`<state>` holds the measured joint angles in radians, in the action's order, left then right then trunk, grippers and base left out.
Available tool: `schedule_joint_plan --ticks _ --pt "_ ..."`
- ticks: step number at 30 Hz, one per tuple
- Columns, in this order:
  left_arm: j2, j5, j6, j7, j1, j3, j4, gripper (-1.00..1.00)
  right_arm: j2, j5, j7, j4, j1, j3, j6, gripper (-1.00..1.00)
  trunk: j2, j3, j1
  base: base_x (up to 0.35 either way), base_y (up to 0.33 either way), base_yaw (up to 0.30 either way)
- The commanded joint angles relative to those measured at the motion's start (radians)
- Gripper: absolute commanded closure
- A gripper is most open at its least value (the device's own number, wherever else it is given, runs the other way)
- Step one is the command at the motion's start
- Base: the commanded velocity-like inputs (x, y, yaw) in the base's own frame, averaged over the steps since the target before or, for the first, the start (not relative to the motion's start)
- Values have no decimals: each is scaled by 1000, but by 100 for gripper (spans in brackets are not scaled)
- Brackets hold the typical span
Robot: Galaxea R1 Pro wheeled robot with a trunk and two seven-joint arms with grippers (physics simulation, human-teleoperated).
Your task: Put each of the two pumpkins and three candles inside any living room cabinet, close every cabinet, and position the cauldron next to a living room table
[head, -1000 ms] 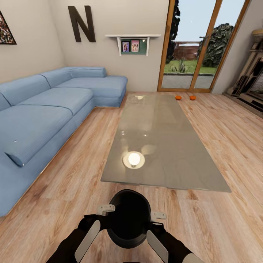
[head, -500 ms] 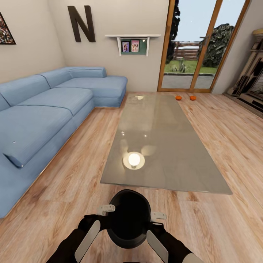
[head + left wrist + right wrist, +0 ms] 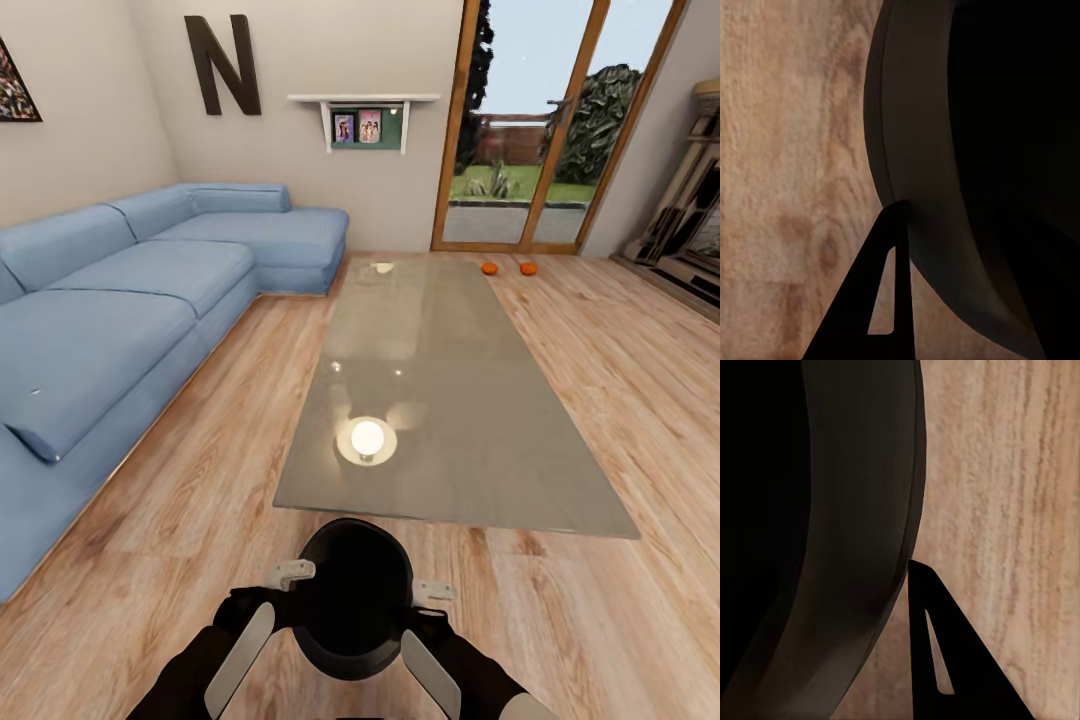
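One black cauldron (image 3: 354, 598) sits clamped between the left gripper (image 3: 290, 574) and right gripper (image 3: 432, 592), each gripping its rim. Two pumpkins (image 3: 489, 268) (both on the floor) lie beyond one grey table (image 3: 455, 400).

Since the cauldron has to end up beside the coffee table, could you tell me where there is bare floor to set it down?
Bare wood floor lies between the cauldron and the table's near edge, and wide strips run along both long sides: one bordered by the blue sofa, one toward the right wall. The far end is tighter: two pumpkins sit there before the glass door.
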<state>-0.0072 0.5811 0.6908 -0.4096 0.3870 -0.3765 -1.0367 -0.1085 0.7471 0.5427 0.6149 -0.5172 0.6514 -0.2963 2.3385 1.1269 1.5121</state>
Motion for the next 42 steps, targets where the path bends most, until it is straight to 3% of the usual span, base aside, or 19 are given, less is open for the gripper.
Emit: schedule_joint_plan --ticks 1,17,21,42 --pt "1 17 -5 -8 1 -1 -4 100 1 20 -47 2 -2 1 3 100 0 1 0 2 0 0" --pt "1 17 -5 -8 1 -1 -6 100 1 20 -47 2 -2 1 3 100 42 20 23 0 0 0" --pt "1 17 -5 -8 1 -1 -6 100 1 20 -47 3 -1 1 3 100 70 32 38 0 0 0" --pt "1 22 -5 -8 1 1 -3 100 1 20 -47 3 -1 1 3 100 70 32 38 25 0 0"
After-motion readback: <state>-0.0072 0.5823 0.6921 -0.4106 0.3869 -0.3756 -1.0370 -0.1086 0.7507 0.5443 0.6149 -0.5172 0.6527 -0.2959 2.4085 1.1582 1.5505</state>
